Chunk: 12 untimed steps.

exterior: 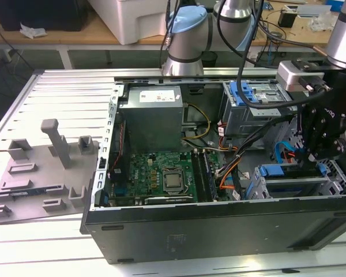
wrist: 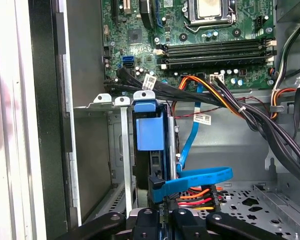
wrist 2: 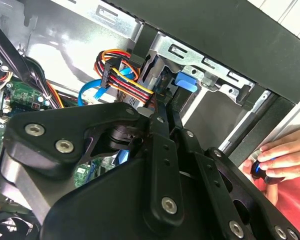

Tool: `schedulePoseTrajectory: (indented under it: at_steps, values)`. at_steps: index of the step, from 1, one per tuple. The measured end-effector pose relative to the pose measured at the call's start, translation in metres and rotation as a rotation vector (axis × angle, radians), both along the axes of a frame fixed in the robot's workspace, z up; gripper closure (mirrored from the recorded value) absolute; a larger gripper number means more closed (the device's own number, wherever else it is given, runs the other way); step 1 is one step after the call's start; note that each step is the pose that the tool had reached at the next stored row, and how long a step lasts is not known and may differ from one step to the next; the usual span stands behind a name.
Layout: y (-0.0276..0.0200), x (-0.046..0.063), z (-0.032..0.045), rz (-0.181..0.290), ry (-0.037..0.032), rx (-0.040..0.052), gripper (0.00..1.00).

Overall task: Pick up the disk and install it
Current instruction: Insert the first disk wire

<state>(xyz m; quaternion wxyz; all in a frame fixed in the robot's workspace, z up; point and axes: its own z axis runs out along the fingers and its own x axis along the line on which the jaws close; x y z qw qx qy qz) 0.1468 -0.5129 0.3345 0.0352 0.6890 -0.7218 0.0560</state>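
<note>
Tool: the black robot tool (exterior: 322, 151) is seen low over the drive bay at the front corner of the case, on the exterior view's right; its linkage is seen in both wrist views, and it's clamped on something.
Disk: the flat silver-grey hard drive with blue plastic rails (wrist: 151, 150) is seen standing on edge in the metal bay slot, right in line with the tool, with its blue tab (wrist 2: 185, 81) at the bay's mouth; in the exterior view the blue rail (exterior: 275, 171) sits on top of the lower bay.
Cables: a flat blue data cable (wrist: 195, 179) is looped just beside the disk, and a red, orange and yellow power bundle (wrist: 196, 196) is plugged in next to it.
Case: the open black desktop computer case (exterior: 219, 231) is laid on its side on the slatted metal bench (exterior: 57, 92), with the green motherboard (exterior: 161, 170) and the big grey power-supply box (exterior: 153, 118) exposed.
Upper cage: a blue plastic bracket (exterior: 242, 92) is perched on the grey metal cage at the case's far corner.
Fixture: a grey moulded fixture plate (exterior: 40, 173) is parked on the bench beside the case.
Person: a hand (wrist 2: 285, 157) is seen in front of a red shirt, holding a small dark object.
</note>
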Motion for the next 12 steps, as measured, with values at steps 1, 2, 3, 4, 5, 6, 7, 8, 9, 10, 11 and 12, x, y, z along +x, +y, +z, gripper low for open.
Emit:
schedulePoseTrajectory:
  at_steps: [1, 2, 3, 4, 5, 6, 7, 8, 9, 10, 11, 12]
  values:
    - [0.0, 0.0, 0.0, 0.0, 0.0, 0.0, 0.83]
    - [0.0, 0.0, 0.0001, 0.0, 0.0, 0.0, 0.83]
    - [0.0, 0.0, 0.0006, 0.0, 0.0, 0.0004, 0.83]
    - [0.0, -0.0001, 0.0014, 0.0, 0.0002, 0.0007, 0.83]
    - [-0.0001, -0.0001, 0.0033, 0.0, 0.0, 0.0004, 0.82]
    - [0.0, 0.0, 0.0045, 0.0, 0.0, 0.0003, 0.7]
    - [0.0, 0.0, 0.0051, 0.0, 0.0, 0.0002, 0.64]
    - [0.0, 0.0, 0.0051, 0.0, 0.0, 0.0002, 0.58]
    - [0.0, 0.0, 0.0052, 0.0, 0.0, 0.0001, 0.58]
    - [0.0, 0.0, 0.0052, 0.0, 0.0, 0.0002, 0.58]
    - [0.0, 0.0, 0.0053, 0.0, 0.0, 0.0, 0.58]
    - [0.0, 0.0, 0.0054, 0.0, 0.0, 0.0, 0.58]
